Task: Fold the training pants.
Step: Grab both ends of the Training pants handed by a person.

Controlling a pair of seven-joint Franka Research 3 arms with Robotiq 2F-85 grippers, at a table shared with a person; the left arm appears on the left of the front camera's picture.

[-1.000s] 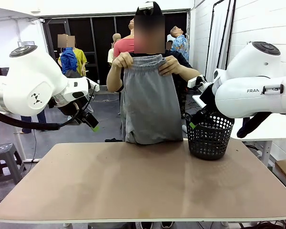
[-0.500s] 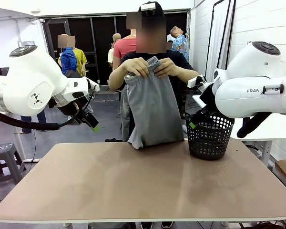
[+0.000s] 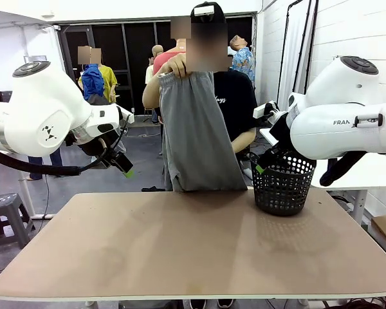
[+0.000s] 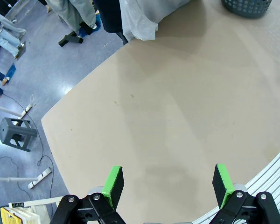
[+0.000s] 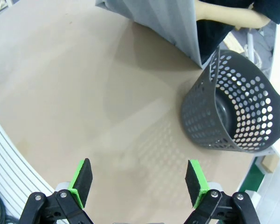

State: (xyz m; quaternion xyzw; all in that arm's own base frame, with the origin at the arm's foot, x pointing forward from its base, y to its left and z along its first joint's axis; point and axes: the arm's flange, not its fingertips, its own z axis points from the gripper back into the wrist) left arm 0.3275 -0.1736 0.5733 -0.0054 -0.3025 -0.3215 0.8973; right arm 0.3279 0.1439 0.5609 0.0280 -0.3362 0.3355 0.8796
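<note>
The bare tan table (image 3: 193, 244) stands on a grey workshop floor, with a black perforated basket (image 3: 283, 187) at its far right corner. From the left wrist a grey stool (image 4: 16, 135) shows on the floor beyond the table's edge; from the right wrist, the basket's inside. The left gripper (image 4: 168, 179) and right gripper (image 5: 137, 179) hang spread wide, holding nothing. The training pants (image 3: 196, 135) hang over the far edge from the person's hand (image 3: 177, 64); a moment ago both hands bunched them lower, at chest height.
</note>
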